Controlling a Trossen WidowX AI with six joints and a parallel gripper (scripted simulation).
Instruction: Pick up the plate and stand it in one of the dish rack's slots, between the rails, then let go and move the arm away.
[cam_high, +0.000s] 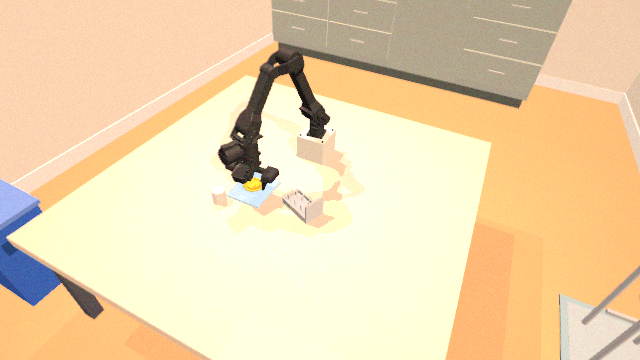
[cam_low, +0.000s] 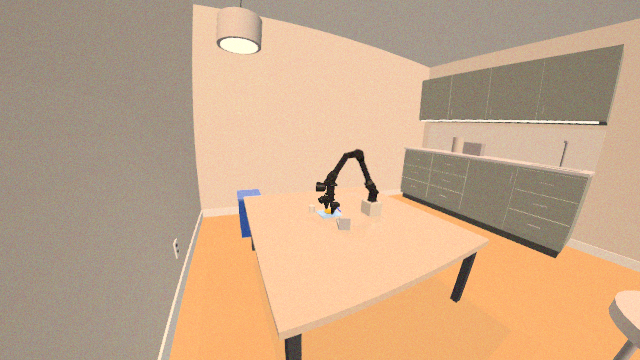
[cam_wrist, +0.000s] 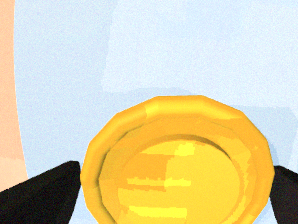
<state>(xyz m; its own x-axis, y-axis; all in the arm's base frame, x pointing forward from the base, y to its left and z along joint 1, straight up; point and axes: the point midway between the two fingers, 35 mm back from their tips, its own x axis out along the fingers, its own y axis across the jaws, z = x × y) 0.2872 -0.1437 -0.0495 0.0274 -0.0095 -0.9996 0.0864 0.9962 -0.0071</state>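
Note:
A yellow plate (cam_high: 253, 185) (cam_low: 328, 211) (cam_wrist: 180, 172) lies flat on the light blue mat (cam_high: 256, 201) (cam_wrist: 60, 75). My gripper (cam_high: 255, 183) (cam_low: 330, 210) (cam_wrist: 177, 171) points down over it and is open. In the wrist view one dark fingertip is at the left side of the plate's rim and the other at the right side, both very close to it; whether they touch it I cannot tell. The lower part of the plate is cut off in that view. The small grey dish rack (cam_high: 312, 210) (cam_low: 344, 224) stands to the right of the mat, with no plate in it.
A small pale cup (cam_high: 219, 196) (cam_low: 312, 208) stands just left of the mat. The arm's base sits on a pale block (cam_high: 313, 149) (cam_low: 371, 208) behind the rack. A blue piece of furniture (cam_high: 22, 265) is beyond the table's left edge.

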